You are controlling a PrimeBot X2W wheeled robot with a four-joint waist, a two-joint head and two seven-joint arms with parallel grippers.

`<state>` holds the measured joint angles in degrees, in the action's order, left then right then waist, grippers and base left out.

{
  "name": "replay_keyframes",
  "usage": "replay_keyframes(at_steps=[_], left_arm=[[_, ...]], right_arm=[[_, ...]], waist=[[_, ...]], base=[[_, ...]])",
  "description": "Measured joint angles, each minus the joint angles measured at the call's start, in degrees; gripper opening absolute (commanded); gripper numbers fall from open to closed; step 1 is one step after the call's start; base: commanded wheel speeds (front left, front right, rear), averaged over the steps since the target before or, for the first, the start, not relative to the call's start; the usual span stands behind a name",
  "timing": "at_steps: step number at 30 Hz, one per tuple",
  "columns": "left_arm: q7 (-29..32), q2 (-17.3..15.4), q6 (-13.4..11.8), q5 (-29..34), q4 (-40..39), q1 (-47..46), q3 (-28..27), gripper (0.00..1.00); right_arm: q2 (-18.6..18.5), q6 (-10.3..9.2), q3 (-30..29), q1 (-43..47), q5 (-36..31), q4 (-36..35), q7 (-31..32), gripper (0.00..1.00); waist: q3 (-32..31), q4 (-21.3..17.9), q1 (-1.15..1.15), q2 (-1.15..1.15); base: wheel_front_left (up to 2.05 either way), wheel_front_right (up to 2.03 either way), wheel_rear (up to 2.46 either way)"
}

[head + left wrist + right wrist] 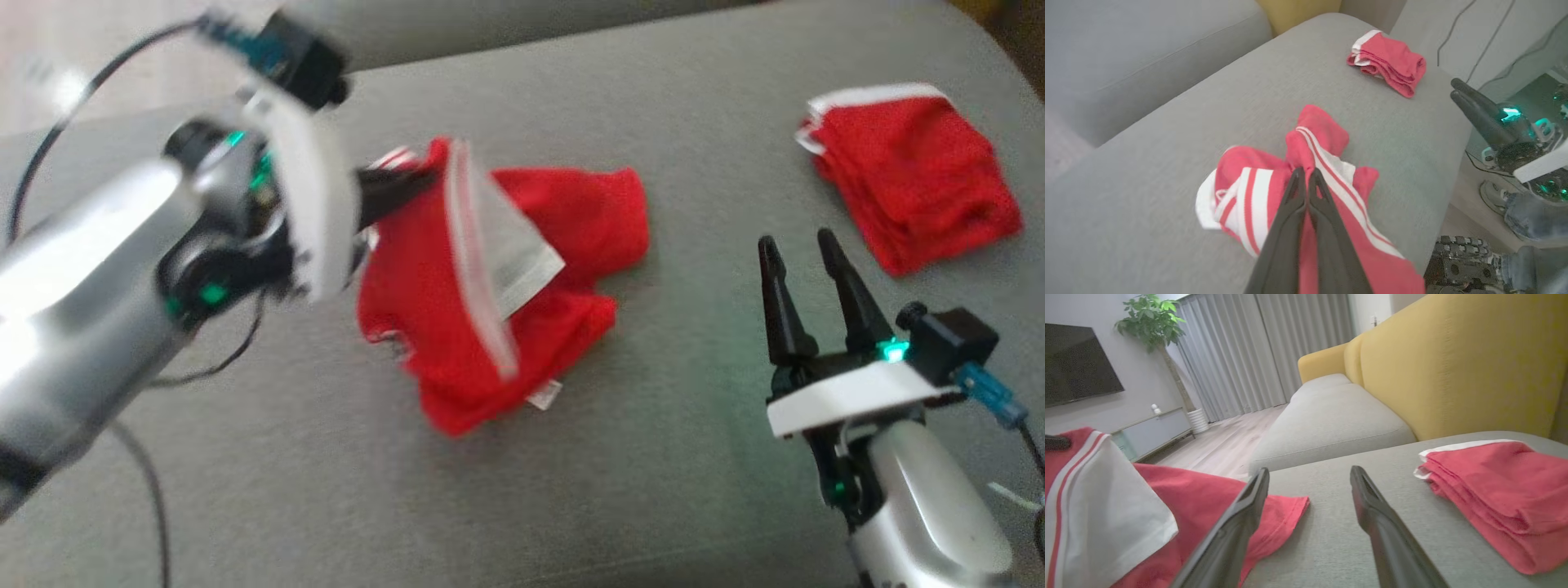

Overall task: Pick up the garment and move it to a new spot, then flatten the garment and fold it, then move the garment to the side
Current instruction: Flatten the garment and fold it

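You have two red cloth items on the grey sofa cushion (694,457). One is the jersey (424,310) (crumpled, with a white sleeve and striped trim turned up), lying left of centre. The other is a folded red stack (914,175) with a white edge at the far right, well apart from the jersey.

You also have two grippers. Your left gripper (1305,176) has its fingers pressed together on a bunched fold of the jersey, beside the striped trim at its far-left part. Your right gripper (796,242) hangs at the near right with fingers spread and nothing between them. It sits between jersey and stack and touches neither.

A dark cable (151,490) hangs by the left arm at the near left. A yellow backrest (1453,363) rises beyond the stack.
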<state>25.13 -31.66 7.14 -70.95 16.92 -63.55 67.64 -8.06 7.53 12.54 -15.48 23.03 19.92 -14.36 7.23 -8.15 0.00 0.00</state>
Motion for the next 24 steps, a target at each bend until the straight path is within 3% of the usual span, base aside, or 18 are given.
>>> replay_keyframes(at_steps=[6,12,13,14,15,19,24], left_arm=[[-7.6,-10.4,0.0,-1.6,-2.9,9.4,0.6,0.0],[-15.0,-12.9,-0.1,-2.9,4.7,19.0,0.6,0.0],[-18.6,-12.5,-0.2,-2.9,8.9,21.1,0.4,0.15],[-20.5,-12.0,-0.2,-2.9,10.9,21.7,0.2,0.61],[-22.3,-11.4,-0.2,-2.9,12.8,22.2,-0.1,1.0],[-26.4,-8.5,-0.1,-2.2,18.7,22.4,-0.1,1.0],[-28.6,-7.3,-0.1,1.9,19.8,21.3,0.3,1.0]], right_arm=[[-0.4,0.0,-0.4,2.2,0.0,-0.3,0.5,1.0],[-0.9,0.0,-0.3,2.2,0.0,-1.8,2.0,1.0],[-1.0,0.0,-0.3,2.2,0.0,-2.2,2.4,1.0],[-1.2,0.0,-0.3,2.2,0.0,-2.2,2.5,1.0],[-1.4,0.0,-0.3,2.2,0.0,-2.3,2.6,1.0],[-1.5,0.0,-0.2,2.3,0.0,-2.7,3.1,1.0],[-1.5,0.0,-0.1,3.5,0.0,-2.8,3.1,1.0]], waist=[[-2.3,5.7,0.0,0.0],[-2.7,9.1,0.0,0.0],[-2.4,9.4,0.0,0.0],[-2.3,9.5,0.0,0.0],[-2.3,9.5,0.0,0.0],[-2.3,9.5,0.0,0.0],[-3.0,9.5,0.0,0.0]], base=[[0.0,0.0,0.0],[0.0,0.0,0.0],[0.0,0.0,0.0],[0.0,0.0,0.0],[0.0,0.0,0.0],[0.0,0.0,0.0],[0.0,0.0,0.0]])
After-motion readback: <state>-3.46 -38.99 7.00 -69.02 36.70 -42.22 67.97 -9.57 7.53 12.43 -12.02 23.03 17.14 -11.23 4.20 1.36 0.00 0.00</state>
